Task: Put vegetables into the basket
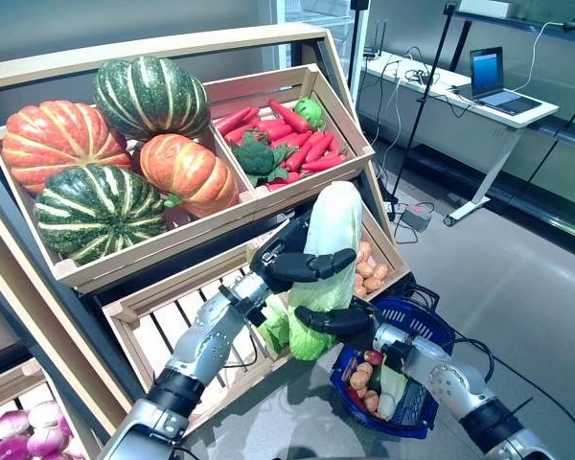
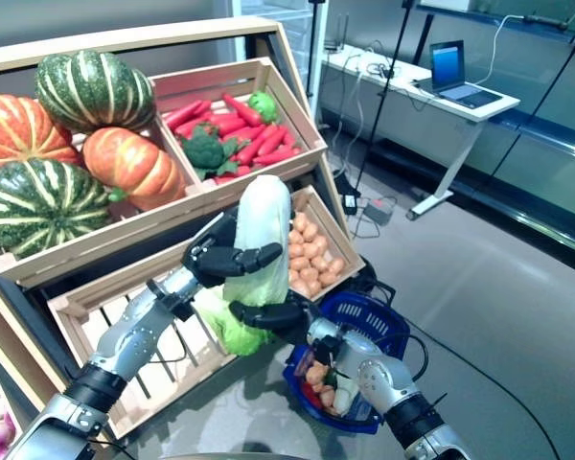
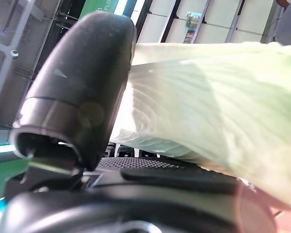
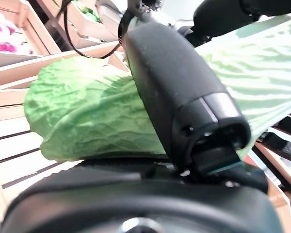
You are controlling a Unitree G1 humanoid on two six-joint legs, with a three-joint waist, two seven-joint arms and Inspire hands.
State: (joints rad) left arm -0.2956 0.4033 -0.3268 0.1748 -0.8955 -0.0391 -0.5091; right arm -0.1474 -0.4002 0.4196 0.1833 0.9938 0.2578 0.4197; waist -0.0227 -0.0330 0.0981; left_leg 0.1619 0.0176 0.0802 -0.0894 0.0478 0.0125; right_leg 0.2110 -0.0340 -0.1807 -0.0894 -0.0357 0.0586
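Note:
A long pale green cabbage (image 1: pixel 333 220) stands upright in the air in front of the stand's lower crates, just left of the blue basket (image 1: pixel 420 312) on the floor. My left hand (image 1: pixel 289 265) is open against its middle. My right hand (image 1: pixel 343 321) is curled round its leafy lower end. The left wrist view shows my thumb (image 3: pixel 82 87) against the cabbage (image 3: pixel 208 107). The right wrist view shows my thumb (image 4: pixel 179 97) across its crinkled leaves (image 4: pixel 87 116). In the basket lie small brown potatoes (image 1: pixel 361 377), a red vegetable (image 1: pixel 372 357) and a pale green-white one (image 1: pixel 391 391).
The wooden stand (image 1: pixel 153 259) with slanted crates rises at the left and behind the cabbage. A slatted lower crate (image 1: pixel 168 331) lies under my left arm. A white desk with a laptop (image 1: pixel 489 77) stands at the back right across the grey floor (image 1: pixel 517 297).

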